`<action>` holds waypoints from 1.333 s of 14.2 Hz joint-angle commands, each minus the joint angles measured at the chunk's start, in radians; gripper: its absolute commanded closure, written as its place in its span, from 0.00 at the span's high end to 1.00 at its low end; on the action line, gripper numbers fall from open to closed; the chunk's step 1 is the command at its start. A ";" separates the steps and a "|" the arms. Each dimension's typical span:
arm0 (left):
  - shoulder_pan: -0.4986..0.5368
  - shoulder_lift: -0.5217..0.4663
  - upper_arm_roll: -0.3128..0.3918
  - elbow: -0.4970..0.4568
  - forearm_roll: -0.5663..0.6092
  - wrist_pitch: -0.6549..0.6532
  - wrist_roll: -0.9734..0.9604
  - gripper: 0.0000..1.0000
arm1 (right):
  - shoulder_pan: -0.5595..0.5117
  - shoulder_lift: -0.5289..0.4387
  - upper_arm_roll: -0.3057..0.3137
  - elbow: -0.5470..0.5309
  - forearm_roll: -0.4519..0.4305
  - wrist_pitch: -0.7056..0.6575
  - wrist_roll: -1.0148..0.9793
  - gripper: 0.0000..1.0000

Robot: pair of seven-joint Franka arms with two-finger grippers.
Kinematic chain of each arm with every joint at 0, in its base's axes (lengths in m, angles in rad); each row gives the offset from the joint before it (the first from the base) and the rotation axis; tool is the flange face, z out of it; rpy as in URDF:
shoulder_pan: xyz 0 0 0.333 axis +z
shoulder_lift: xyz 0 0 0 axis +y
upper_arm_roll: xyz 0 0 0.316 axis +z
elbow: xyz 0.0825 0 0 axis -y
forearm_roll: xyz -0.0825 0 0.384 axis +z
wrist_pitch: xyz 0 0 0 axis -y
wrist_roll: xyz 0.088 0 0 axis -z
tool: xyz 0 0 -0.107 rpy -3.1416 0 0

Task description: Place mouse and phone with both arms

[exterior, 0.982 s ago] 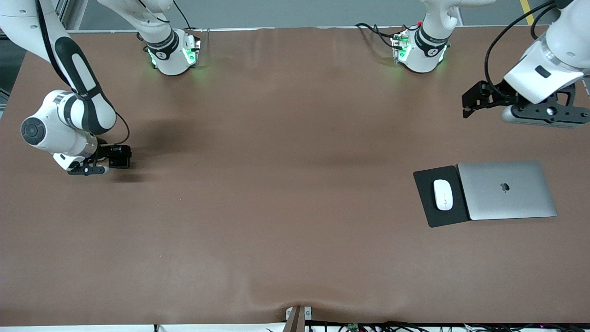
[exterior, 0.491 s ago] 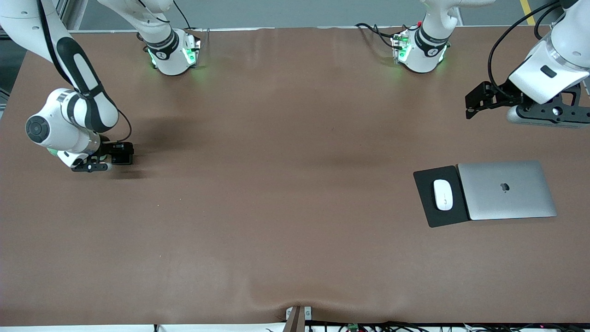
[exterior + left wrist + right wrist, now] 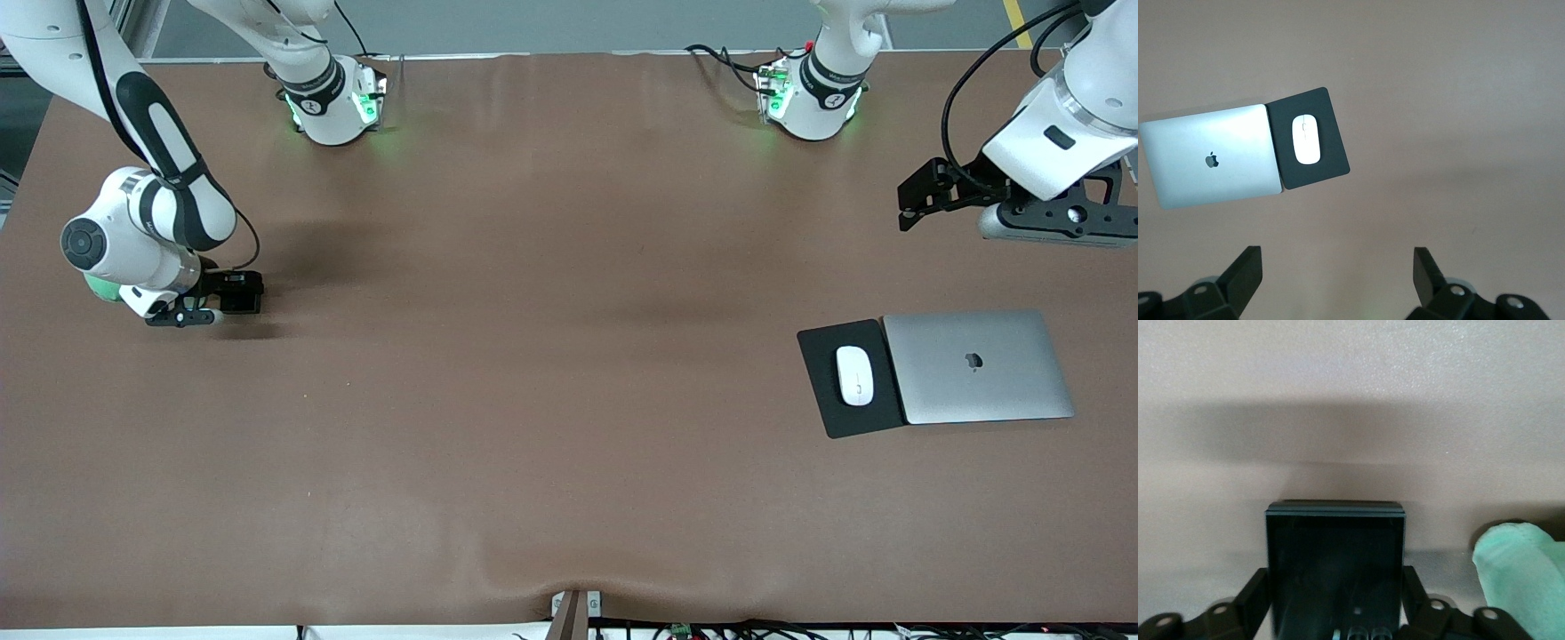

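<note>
The white mouse (image 3: 854, 375) lies on a black mouse pad (image 3: 820, 398) toward the left arm's end of the table; it also shows in the left wrist view (image 3: 1305, 139). My right gripper (image 3: 238, 294) is starting to open around the black phone (image 3: 244, 292), low over the table at the right arm's end. In the right wrist view the phone (image 3: 1335, 563) sits flat between the fingers (image 3: 1253, 593). My left gripper (image 3: 923, 191) is open and empty, up in the air above the table near the laptop; its own view shows it too (image 3: 1337, 270).
A closed silver laptop (image 3: 978, 366) lies against the mouse pad, also in the left wrist view (image 3: 1211, 160). A pale green soft thing (image 3: 1525, 577) shows beside my right gripper. The table's brown cover has a bulge at its near edge (image 3: 573, 587).
My right gripper has moved a little toward the table's middle and the bases with the phone in it. My left gripper has shifted slightly and stays open.
</note>
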 commanded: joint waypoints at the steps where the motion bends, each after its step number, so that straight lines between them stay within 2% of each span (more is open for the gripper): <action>1: 0.004 -0.013 -0.004 -0.001 0.003 0.004 -0.011 1.00 | -0.024 -0.038 0.021 -0.012 0.011 -0.032 0.017 1.00; 6: 0.003 -0.015 -0.005 0.005 0.003 0.004 -0.015 1.00 | -0.011 -0.105 0.024 0.152 0.011 -0.267 0.019 1.00; 9: 0.004 -0.015 -0.005 0.005 0.003 0.004 -0.014 1.00 | 0.035 -0.108 0.024 0.368 0.011 -0.497 0.048 1.00; 12: 0.004 -0.016 -0.005 0.005 0.001 0.004 -0.014 1.00 | 0.113 -0.107 0.022 0.569 0.009 -0.667 0.115 1.00; 19: 0.004 -0.016 -0.005 0.005 -0.017 0.004 -0.014 1.00 | 0.226 -0.113 0.022 0.862 -0.008 -0.868 0.218 1.00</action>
